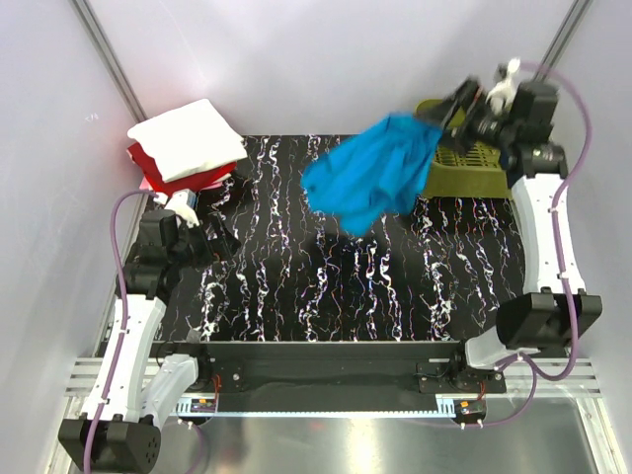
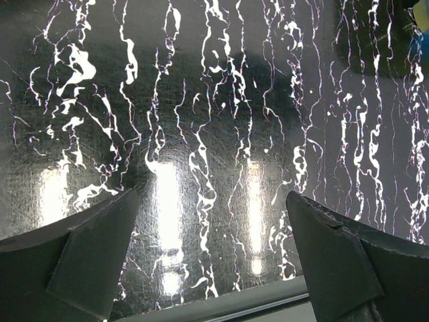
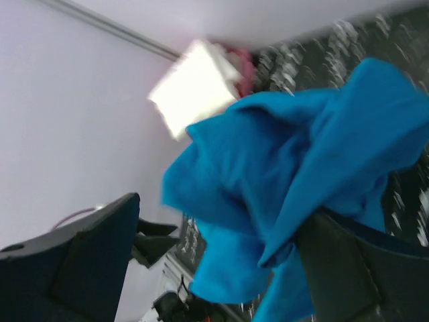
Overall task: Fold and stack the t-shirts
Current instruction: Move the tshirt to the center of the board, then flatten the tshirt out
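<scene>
While the turquoise t-shirt (image 1: 370, 183) is hanging bunched above the table (image 1: 296, 296) beside the basket (image 1: 474, 163), the right gripper (image 3: 224, 215) is moving fast with jaws apart, cloth seemingly catching one finger. The left gripper (image 2: 214, 255) is hovering wide open. The shirt is needing spreading flat mid-table before folding.

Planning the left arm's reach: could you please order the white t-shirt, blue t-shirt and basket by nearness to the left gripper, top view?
1. White t-shirt, folded, far left, just beyond the left gripper.
2. Blue t-shirt, right of centre.
3. Olive-green basket, far right.
</scene>
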### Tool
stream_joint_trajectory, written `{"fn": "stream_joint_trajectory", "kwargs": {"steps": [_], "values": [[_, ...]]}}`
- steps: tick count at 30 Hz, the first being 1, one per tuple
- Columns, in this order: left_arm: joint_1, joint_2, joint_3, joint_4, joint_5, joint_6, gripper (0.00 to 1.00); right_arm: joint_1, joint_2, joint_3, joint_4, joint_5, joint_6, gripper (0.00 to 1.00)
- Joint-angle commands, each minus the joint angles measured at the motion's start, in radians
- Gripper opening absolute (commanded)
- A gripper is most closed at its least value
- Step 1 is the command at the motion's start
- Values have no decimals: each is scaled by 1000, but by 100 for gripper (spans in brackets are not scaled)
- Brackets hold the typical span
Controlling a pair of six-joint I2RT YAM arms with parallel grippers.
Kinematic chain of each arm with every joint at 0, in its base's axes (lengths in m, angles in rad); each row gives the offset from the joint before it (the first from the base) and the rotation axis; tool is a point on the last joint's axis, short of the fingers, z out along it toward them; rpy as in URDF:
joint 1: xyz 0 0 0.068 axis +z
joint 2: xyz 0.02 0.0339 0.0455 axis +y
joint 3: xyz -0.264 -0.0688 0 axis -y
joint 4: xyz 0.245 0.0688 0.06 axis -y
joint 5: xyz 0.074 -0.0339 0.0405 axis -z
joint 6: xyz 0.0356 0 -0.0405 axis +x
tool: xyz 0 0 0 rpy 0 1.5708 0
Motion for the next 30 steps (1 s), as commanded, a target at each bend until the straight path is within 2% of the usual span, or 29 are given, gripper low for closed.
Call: {"fn": "stream_joint_trajectory", "kwargs": {"steps": [1, 2, 5, 7, 10, 13, 17, 23, 28, 30], "values": [[-2, -20, 7, 39, -30, 13, 99, -5, -16, -271, -299, 269, -183, 99], [-3, -20, 7, 38, -39, 12, 99, -5, -41, -388, -307, 280, -204, 100], [-26, -25, 7, 38, -54, 7, 99, -4, -131, -566, -286, 294, -232, 100], [-58, -11, 10, 32, -67, -4, 99, 1, -177, -615, -296, 325, -246, 100], [-176, 21, 23, 12, -142, -36, 99, 13, -245, -670, -332, 409, -285, 100], [-364, 58, 12, 28, -251, -96, 99, 24, -288, -765, -327, 417, -299, 100], [-464, 135, -26, 99, -255, -169, 94, 80, -306, -866, -287, 423, -264, 99], [-557, 250, 15, 154, -283, -203, 80, 124, -248, -926, -221, 450, -252, 100], [-672, 412, 78, 212, -308, -238, 79, 128, -201, -929, -186, 490, -246, 100], [-712, 501, 90, 266, -288, -269, 82, 128, -185, -929, -175, 486, -246, 100]]}}
